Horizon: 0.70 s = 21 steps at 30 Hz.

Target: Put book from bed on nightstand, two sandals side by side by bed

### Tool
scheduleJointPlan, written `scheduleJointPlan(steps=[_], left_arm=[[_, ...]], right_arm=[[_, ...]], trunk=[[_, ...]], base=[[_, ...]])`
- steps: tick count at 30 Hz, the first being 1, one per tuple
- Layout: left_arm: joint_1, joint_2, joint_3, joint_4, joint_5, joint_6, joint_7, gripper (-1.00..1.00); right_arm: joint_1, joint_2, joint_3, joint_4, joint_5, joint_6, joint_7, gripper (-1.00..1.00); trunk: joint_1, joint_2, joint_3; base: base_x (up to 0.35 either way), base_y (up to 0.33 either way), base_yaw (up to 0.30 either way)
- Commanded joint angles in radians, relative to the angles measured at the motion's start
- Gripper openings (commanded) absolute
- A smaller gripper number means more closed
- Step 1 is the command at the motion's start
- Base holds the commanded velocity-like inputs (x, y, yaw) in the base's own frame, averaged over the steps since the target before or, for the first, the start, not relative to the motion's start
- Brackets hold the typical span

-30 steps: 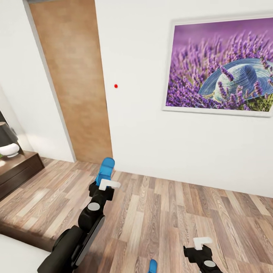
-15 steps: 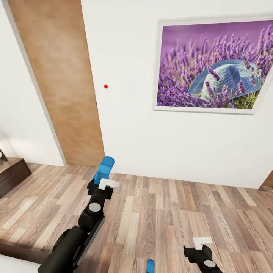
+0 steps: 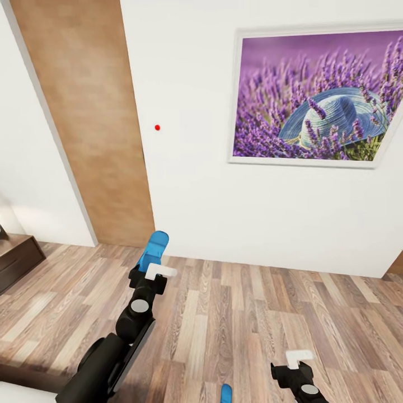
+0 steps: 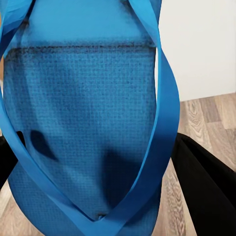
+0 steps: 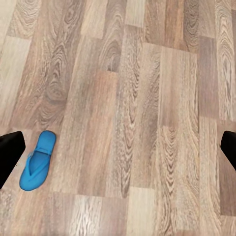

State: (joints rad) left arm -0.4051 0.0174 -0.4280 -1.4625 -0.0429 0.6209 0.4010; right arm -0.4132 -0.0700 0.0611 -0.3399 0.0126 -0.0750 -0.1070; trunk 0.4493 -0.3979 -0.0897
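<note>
We find the head view evenly and brightly lit, the white wall (image 3: pixel 207 212) free of glare. Verticals lean outward toward the edges, the door (image 3: pixel 84 123) most plainly, which indicates wide-angle distortion. The wood floor (image 3: pixel 240 324) carries a soft sheen. In the left wrist view the held sandal (image 4: pixel 83 123) lies very close, its weave slightly soft, possibly out of focus, with dark shadow patches. The right wrist view is sharp and flatly lit
</note>
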Motion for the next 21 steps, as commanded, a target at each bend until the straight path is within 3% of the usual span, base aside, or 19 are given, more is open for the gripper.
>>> scheduleJointPlan(steps=[1, 13, 21], left_arm=[[-0.001, 0.001, -0.003, -0.001, -0.005, 0.007, 0.004, -1.00], [-0.001, 0.000, -0.003, -0.001, -0.005, 0.004, 0.005, -1.00], [-0.001, -0.001, -0.003, 0.000, -0.005, 0.003, 0.006, -1.00]], right_arm=[[-0.001, -0.001, 0.006, 0.000, 0.001, -0.002, -0.007, 1.00], [-0.001, -0.001, 0.006, 0.000, 0.001, -0.002, -0.007, 1.00], [-0.001, -0.001, 0.006, -0.001, 0.001, -0.002, -0.007, 1.00]], trunk=[[0.001, -0.002, -0.002], [0.001, -0.002, -0.002], [0.001, -0.002, -0.002]], base=[[0.078, 0.103, -0.001], [0.022, 0.020, 0.000], [0.073, -0.094, 0.000]])
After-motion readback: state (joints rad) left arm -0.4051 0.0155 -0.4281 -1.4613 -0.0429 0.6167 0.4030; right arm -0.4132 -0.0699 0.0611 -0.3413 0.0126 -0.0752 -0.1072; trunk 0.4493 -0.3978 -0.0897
